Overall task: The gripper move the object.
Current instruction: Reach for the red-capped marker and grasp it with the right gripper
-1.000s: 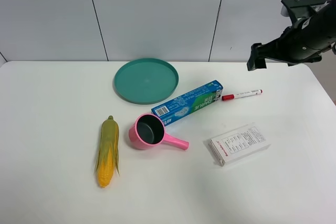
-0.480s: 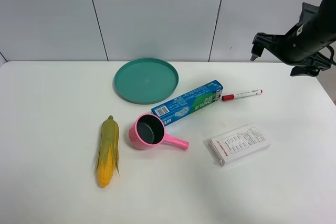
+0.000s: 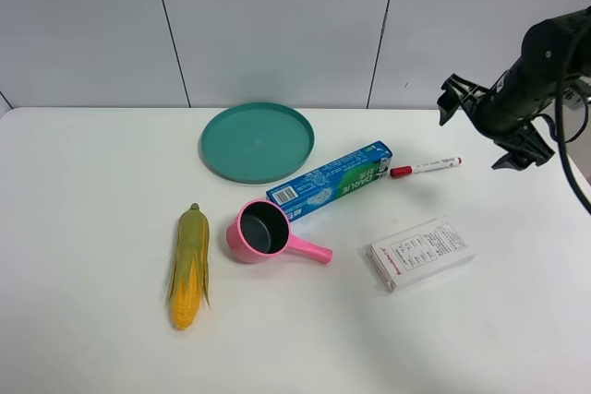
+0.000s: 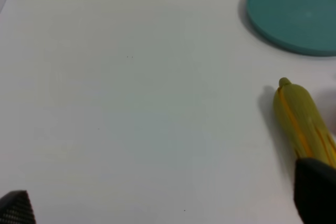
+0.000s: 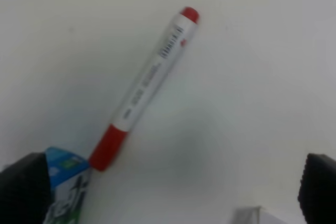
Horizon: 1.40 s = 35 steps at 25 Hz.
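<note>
The object, a slim white marker pen [image 3: 425, 167] with a red cap and red tail, lies flat on the white table just right of the toothpaste box [image 3: 331, 180]. My right gripper [image 3: 482, 129] hangs in the air above and to the right of it, open, with nothing between its fingers. In the right wrist view the marker pen [image 5: 147, 85] lies slanted between the two dark fingertips [image 5: 23, 187], its cap end beside the box corner [image 5: 65, 182]. In the left wrist view my left gripper [image 4: 165, 203] is open and empty over bare table.
A teal plate [image 3: 257, 140] sits at the back. A pink cup [image 3: 263, 231] with a handle stands in front of the toothpaste box, and a corn cob [image 3: 189, 265] lies to its left. A white carton [image 3: 420, 253] lies in front of the marker.
My right arm has swung and tilted down, and its gripper now faces the table near the marker. The objects on the table have not moved.
</note>
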### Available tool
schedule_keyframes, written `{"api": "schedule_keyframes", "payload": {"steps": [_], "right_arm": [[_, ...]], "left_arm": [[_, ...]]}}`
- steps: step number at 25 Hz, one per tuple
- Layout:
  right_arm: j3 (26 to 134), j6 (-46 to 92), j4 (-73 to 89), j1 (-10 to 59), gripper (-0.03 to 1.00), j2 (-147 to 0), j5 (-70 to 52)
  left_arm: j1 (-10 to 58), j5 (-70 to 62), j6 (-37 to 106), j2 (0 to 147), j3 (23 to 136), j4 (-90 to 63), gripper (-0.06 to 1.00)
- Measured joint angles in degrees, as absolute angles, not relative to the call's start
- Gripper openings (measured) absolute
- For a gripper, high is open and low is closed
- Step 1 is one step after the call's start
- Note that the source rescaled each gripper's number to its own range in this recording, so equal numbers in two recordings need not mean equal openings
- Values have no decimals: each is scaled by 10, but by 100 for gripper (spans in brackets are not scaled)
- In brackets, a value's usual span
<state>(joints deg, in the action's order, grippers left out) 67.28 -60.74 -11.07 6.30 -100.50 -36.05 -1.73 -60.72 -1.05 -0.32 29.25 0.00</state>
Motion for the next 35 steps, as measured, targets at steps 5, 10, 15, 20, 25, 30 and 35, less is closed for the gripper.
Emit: {"api": "schedule_keyframes", "payload": {"steps": [5,10,15,20,25,30,35], "right_arm": [[684,-652,-91,63,93,-1070,-357],[772,-657,-62,63,92,-1148,-362],[834,-657,-33,63,92,-1190,-388],[839,-657,-11,63,92,-1197,-409],[839,-657,13,57,92,-1200,-417],[839,-669,0,43,92,-1204,-418],[839,-681,0,20,92,-1217,-418]], "left_arm": [[-17,-607,-10,-3,292,0,100],[-17,-607,-10,-3,292,0,100],[-17,-607,-10,-3,292,0,100],[-17,-607,-10,-3,292,0,100],[-17,-607,-10,-3,292,0,100],[-17,-607,-10,-3,292,0,100],[-17,-607,-10,-3,292,0,100]]}}
